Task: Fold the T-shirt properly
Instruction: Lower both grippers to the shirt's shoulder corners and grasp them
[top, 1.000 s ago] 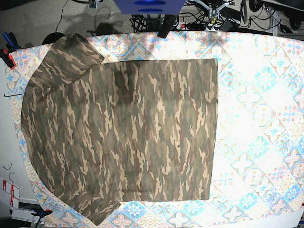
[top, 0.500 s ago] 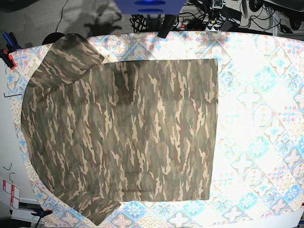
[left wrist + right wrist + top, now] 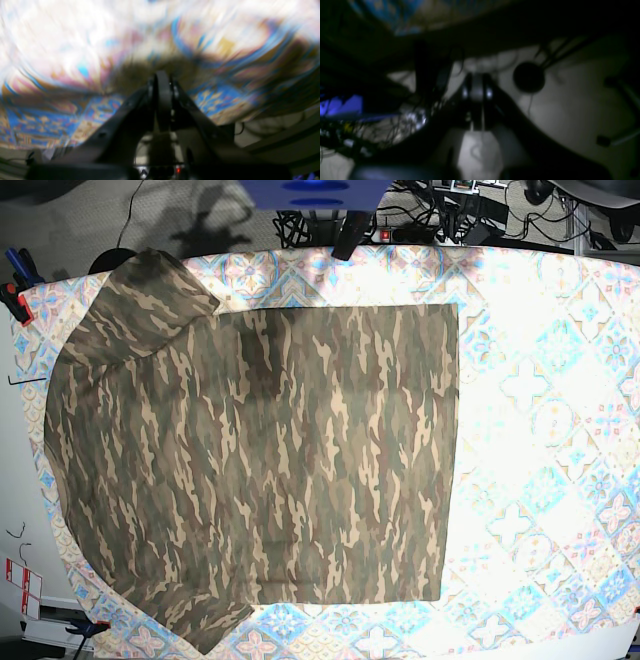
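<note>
"How do the grippers stand?"

"Both shut and empty. The left gripper (image 3: 162, 82) points at the patterned tablecloth (image 3: 530, 420); the right gripper (image 3: 477, 85) hangs over the floor (image 3: 557, 112) beyond the table's edge. Neither touches the T-shirt (image 3: 260, 460)."

"And the shirt?"

"Spread broadly on the cloth in the base view, one sleeve (image 3: 145, 305) toward the robot's side, the other (image 3: 205, 620) at the far side. I judge the first fold is still to be made."

"How would you make it well?"

"Open both grippers before reaching the fabric, come in low, and pinch only the shirt's edge, so the tablecloth doesn't come along. Lift both points together, carry them over level, lay them down before letting go. Otherwise the layers could skew or bunch."

"Room to move?"

"Plenty of bare tablecloth on the base view's right. The left side is tighter: the shirt's curved end lies near the table edge, so the right arm should approach carefully there."
</note>
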### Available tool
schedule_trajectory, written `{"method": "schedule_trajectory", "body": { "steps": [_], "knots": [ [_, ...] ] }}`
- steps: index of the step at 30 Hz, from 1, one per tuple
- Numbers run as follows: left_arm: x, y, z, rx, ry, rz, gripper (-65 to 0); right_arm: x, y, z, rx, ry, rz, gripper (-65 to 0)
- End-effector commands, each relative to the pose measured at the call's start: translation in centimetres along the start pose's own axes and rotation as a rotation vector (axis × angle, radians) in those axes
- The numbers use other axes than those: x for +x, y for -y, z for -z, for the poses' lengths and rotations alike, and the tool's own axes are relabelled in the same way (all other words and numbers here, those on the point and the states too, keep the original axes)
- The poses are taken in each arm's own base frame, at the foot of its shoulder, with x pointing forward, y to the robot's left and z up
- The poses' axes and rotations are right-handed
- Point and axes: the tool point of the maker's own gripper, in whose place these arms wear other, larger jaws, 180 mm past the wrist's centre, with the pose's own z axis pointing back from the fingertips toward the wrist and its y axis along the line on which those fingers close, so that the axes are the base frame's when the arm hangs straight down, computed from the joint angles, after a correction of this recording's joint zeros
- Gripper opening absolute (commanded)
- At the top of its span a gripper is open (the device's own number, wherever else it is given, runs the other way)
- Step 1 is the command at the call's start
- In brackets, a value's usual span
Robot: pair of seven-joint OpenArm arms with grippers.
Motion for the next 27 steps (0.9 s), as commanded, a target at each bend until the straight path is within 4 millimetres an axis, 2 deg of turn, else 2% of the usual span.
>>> {"method": "schedule_trajectory", "body": {
  "steps": [1,11,14,18,23,27],
  "knots": [
    [1.5,0.1,0.1,-0.004,0.064,0.000,-64.9,0.6,0.8,-1.5,0.001,0.030,-0.015,-65.0],
    [6.3,0.7,1.4,-0.024,0.202,-0.004,-64.9,9.9,1.9,-1.7,0.034,0.338,-0.062,-64.6],
    [8.1,0.9,3.0,-0.028,0.197,-0.009,-64.9,12.0,2.0,-1.3,0.046,0.362,-0.074,-63.1],
    [11.7,1.5,5.5,-0.042,0.205,-0.014,-64.9,14.9,1.8,0.1,0.061,0.374,-0.087,-59.9],
    [15.7,2.0,8.5,-0.058,0.171,-0.007,-64.9,18.7,1.4,1.9,0.077,0.395,-0.104,-59.5],
    [17.3,2.0,10.3,-0.054,0.075,-0.026,-64.9,20.9,1.3,3.5,0.094,0.377,-0.126,-59.5]
  ]
}}
